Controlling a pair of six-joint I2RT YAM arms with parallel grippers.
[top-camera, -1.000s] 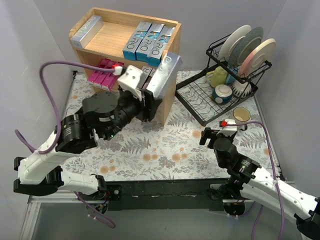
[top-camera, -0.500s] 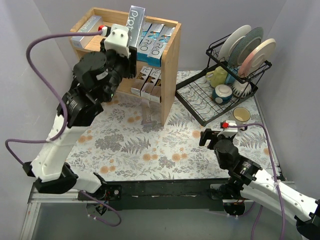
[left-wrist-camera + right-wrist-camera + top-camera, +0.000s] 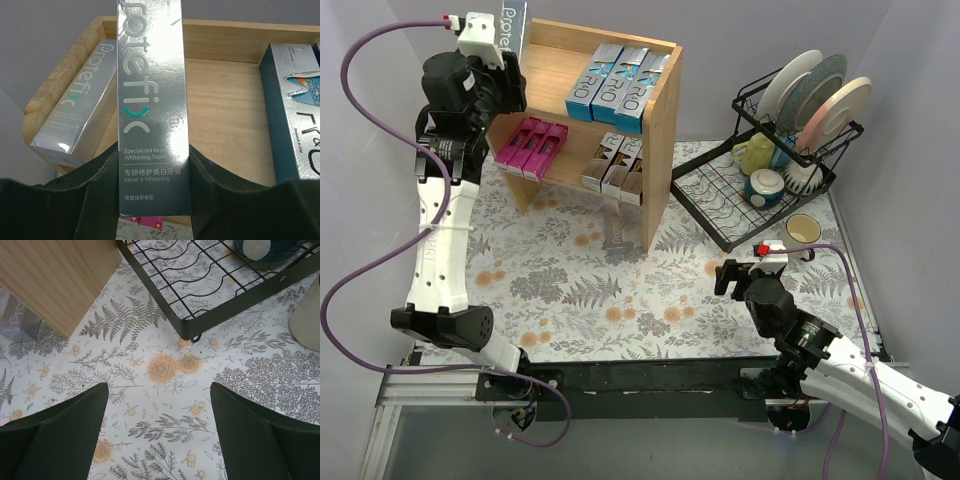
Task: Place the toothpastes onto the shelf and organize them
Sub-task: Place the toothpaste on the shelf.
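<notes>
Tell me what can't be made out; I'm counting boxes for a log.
Held silver box: left wrist view's top edge cuts its name.
Shelved silver box: in top external view, the left arm hides it.
Box on table: right wrist view's left edge cuts it.

held toothpaste box [image 3: 152, 100] is cut off by the top edge, the blue box [image 3: 295, 115] by the right.

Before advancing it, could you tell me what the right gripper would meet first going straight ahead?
Most likely the floral-patterned table cover directly ahead; the black wire dish rack lies beyond it.
</notes>
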